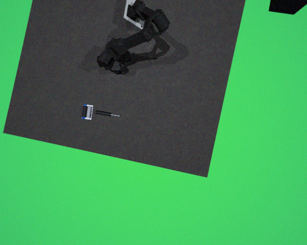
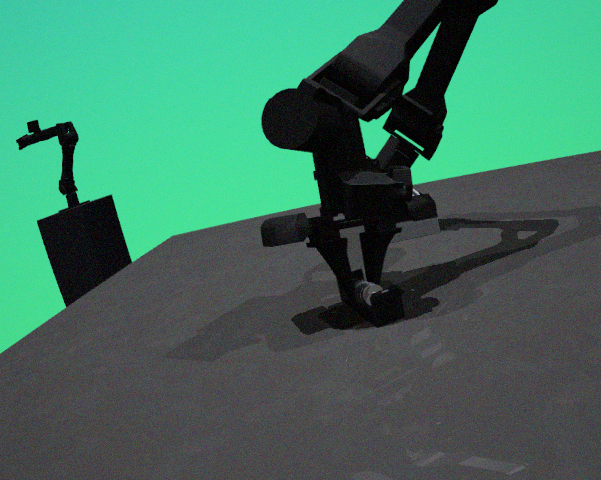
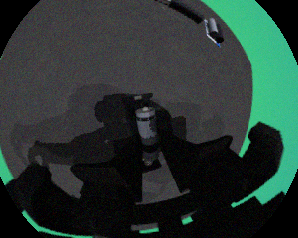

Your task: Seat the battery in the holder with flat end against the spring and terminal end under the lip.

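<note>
Lowering the battery (image 2: pixel 367 292) (image 3: pixel 147 126) pinched in the gripper (image 2: pixel 363 293) (image 3: pixel 148 133) looks underway; next, level it gently into the holder (image 2: pixel 388 306) (image 3: pixel 137 97) beneath.

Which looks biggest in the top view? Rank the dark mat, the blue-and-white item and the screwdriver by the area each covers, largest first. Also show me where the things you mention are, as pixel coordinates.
1. Dark mat (image 1: pixel 153 126)
2. Blue-and-white item (image 1: pixel 87 112) (image 3: pixel 213 31) and screwdriver (image 1: pixel 103 113) (image 3: pixel 185 11): unsure. The screwdriver is longer but thin; the item is shorter but broader, so I won't rank them.
</note>
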### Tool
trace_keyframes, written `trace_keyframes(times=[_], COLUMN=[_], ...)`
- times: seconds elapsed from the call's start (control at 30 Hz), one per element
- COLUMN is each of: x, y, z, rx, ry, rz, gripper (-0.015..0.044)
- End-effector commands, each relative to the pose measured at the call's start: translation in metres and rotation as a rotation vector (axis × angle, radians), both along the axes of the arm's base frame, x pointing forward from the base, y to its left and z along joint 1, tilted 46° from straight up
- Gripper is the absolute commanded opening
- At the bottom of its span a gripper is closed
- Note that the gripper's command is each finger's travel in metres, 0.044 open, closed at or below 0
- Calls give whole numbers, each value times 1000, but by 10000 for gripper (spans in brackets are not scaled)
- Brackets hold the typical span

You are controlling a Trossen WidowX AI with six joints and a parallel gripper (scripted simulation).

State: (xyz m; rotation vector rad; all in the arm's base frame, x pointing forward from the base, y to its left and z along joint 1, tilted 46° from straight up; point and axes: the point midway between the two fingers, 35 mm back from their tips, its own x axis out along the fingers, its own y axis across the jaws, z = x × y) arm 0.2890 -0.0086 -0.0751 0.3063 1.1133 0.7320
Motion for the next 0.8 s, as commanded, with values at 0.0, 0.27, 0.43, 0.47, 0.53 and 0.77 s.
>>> trace_keyframes(times=[0.0,0.27,0.43,0.47,0.53,0.77], x=[-4,-4,-3,-3,-3,-2], y=[4,6,8,8,8,9], z=[-3,-2,-1,-1,-1,0], rx=[-21,-53,-74,-79,-88,-124], ry=[39,85,114,120,132,174], rz=[36,80,106,111,120,152], gripper=[76,76,76,76,76,76])
